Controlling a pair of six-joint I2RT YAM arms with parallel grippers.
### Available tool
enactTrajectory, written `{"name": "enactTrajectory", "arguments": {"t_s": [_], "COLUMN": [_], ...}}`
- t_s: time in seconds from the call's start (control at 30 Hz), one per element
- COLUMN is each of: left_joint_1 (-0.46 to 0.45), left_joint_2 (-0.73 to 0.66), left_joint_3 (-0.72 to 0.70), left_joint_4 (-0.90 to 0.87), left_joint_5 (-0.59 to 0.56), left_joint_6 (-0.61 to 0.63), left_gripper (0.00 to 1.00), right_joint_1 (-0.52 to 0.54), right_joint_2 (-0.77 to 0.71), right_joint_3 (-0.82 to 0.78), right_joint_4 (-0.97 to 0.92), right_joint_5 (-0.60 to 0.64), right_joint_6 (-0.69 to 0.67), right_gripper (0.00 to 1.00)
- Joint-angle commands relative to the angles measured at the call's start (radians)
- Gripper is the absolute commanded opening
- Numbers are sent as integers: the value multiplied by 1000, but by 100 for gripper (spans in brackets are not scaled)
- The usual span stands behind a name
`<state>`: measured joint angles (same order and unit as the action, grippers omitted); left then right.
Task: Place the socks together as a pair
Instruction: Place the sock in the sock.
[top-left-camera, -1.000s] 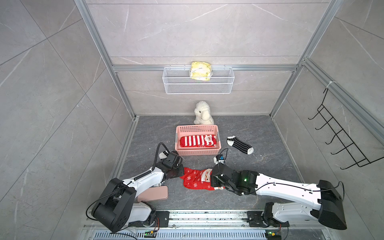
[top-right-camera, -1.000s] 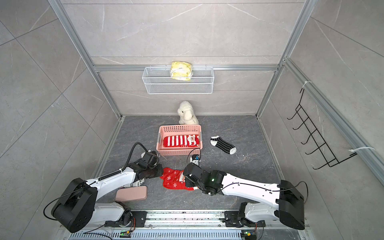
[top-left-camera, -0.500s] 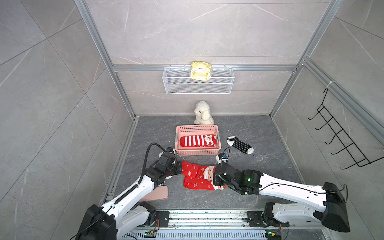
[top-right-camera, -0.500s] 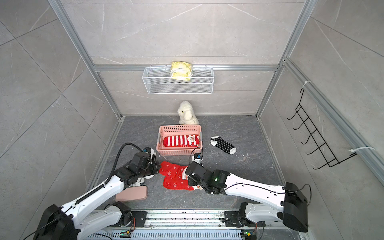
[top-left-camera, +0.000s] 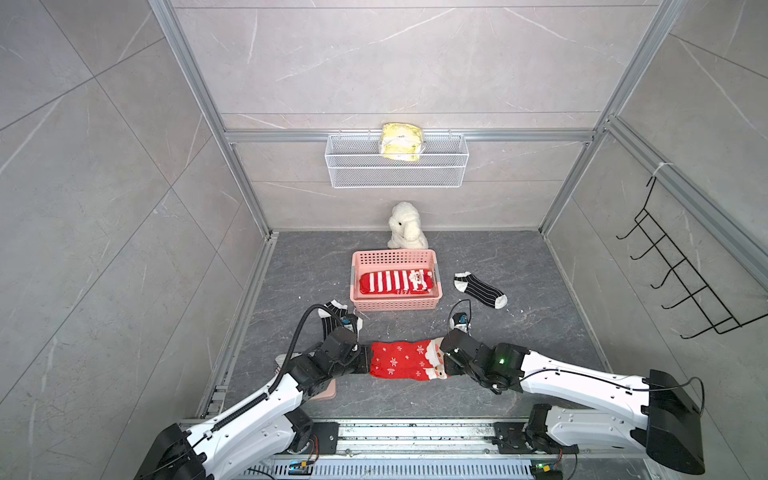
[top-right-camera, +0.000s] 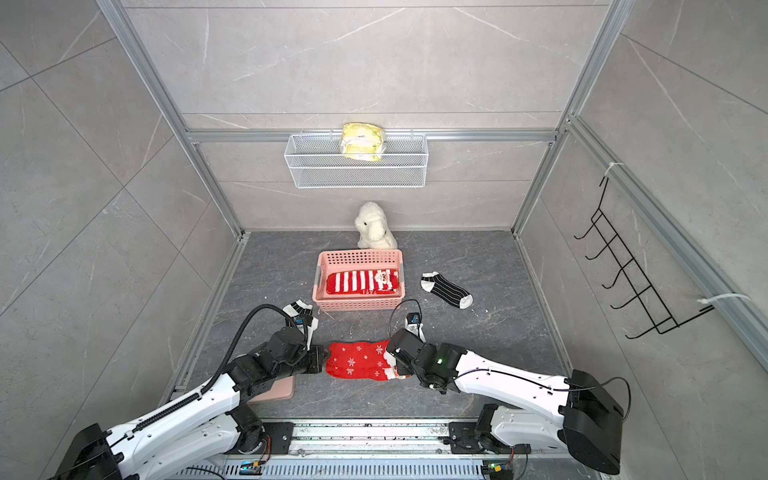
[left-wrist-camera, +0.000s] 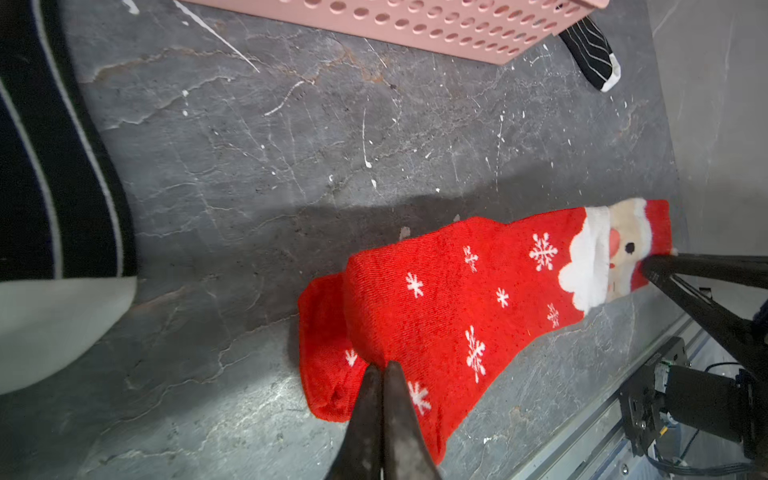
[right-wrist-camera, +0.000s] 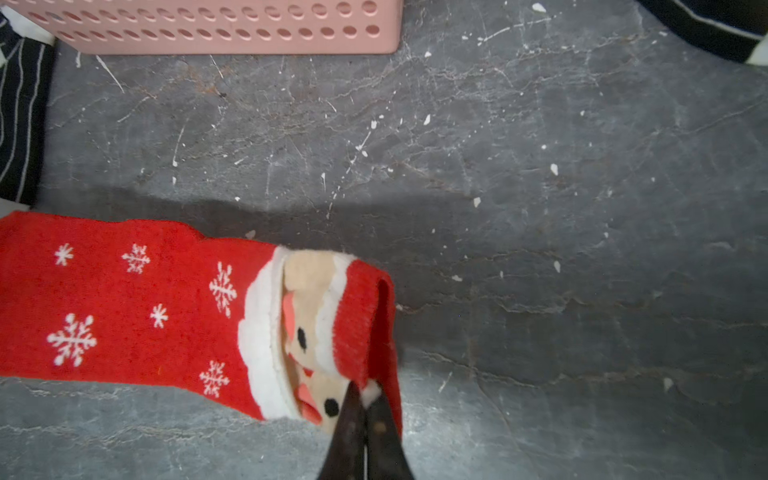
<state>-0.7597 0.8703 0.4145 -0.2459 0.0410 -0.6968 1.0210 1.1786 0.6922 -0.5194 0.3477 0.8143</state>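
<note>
A red sock with white snowflakes and a Santa face (top-left-camera: 399, 359) (top-right-camera: 357, 360) is stretched flat between my two grippers, low over the dark floor. My left gripper (left-wrist-camera: 382, 365) (top-left-camera: 368, 361) is shut on its toe end. My right gripper (right-wrist-camera: 365, 395) (top-left-camera: 442, 361) is shut on the cuff beside the face. A red-and-white striped sock (top-left-camera: 395, 282) lies in the pink basket (top-left-camera: 395, 305). One black striped sock (top-left-camera: 480, 289) lies right of the basket. Another black sock (top-left-camera: 334, 309) lies at the basket's front left corner, partly hidden by my left arm.
A white plush toy (top-left-camera: 405, 226) sits behind the basket at the back wall. Above it hangs a wire shelf (top-left-camera: 395, 174) holding a yellow pack (top-left-camera: 401, 141). A black hook rack (top-left-camera: 681, 274) is on the right wall. A pink flat object (top-left-camera: 326, 390) lies under my left arm.
My left gripper has shut on the red sock's toe end and moved toward the front. The sock, crumpled a second ago, is now pulled straight between both grippers.
</note>
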Motion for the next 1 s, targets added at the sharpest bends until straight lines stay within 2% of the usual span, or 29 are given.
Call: {"name": "enactTrajectory", "arguments": {"t_s": [0.0, 0.3, 0.97], "left_joint_1": [-18, -21, -35], "left_joint_2": [-2, 16, 65], "left_joint_3": [6, -18, -28], "left_joint_4": [8, 26, 71], "left_joint_5": [-65, -90, -67], "left_joint_6": [-20, -27, -24], "left_gripper": [0, 0, 0], "right_joint_1": [-5, -7, -10], "right_joint_2": [1, 6, 65], "right_joint_3": [-30, -98, -82], "right_joint_4": [11, 86, 85], "right_joint_5": [-1, -88, -82], "right_joint_6": [-1, 45, 59], "right_gripper": [0, 0, 0]}}
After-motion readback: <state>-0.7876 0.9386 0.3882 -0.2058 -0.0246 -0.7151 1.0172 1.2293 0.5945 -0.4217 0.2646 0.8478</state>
